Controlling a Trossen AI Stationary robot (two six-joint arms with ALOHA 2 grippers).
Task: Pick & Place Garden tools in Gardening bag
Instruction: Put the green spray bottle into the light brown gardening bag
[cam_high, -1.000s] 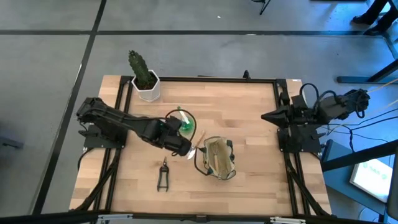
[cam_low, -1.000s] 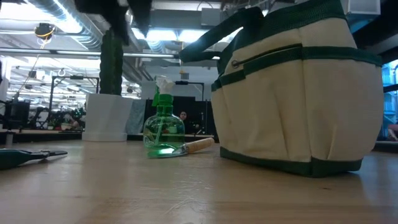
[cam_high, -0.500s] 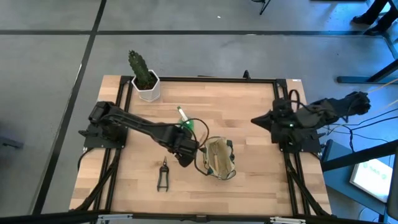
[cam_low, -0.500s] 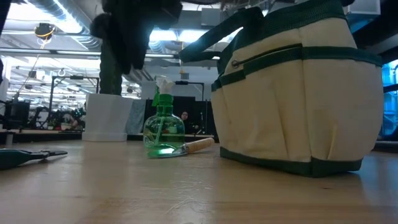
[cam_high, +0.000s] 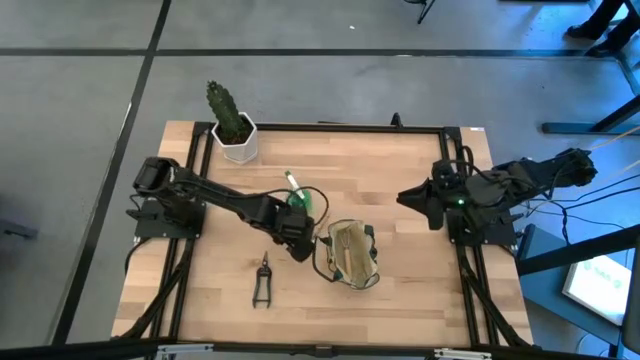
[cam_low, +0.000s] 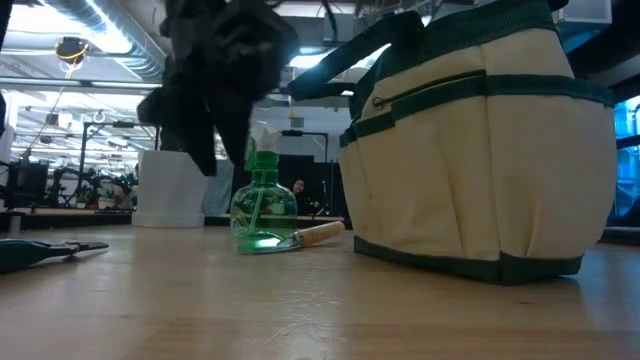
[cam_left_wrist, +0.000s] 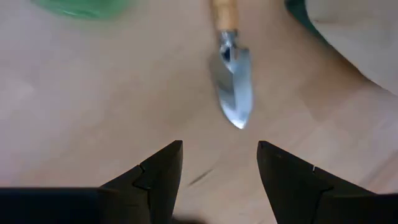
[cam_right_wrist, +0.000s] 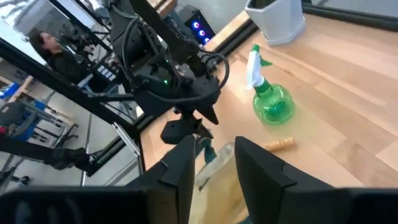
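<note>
My left gripper (cam_left_wrist: 219, 163) is open and empty above the table, just short of the tip of the metal trowel (cam_left_wrist: 235, 93). The trowel lies flat, its wooden handle (cam_low: 318, 234) beside the bag. The green spray bottle (cam_high: 297, 196) stands upright behind it. The khaki bag (cam_high: 349, 253) with dark trim stands open just right of my left gripper (cam_high: 300, 246). The black pruning shears (cam_high: 262, 281) lie flat near the front. My right gripper (cam_high: 404, 196) is open and empty over the table's right part.
A cactus in a white pot (cam_high: 236, 135) stands at the far left corner. Bare wood lies between the bag and my right arm and along the near edge. A person (cam_right_wrist: 46, 46) is in the room behind the table.
My left gripper has come down and gone a little toward the near edge, from beside the spray bottle to the spot by the trowel and the bag. My right gripper has gone a little toward the table's left.
</note>
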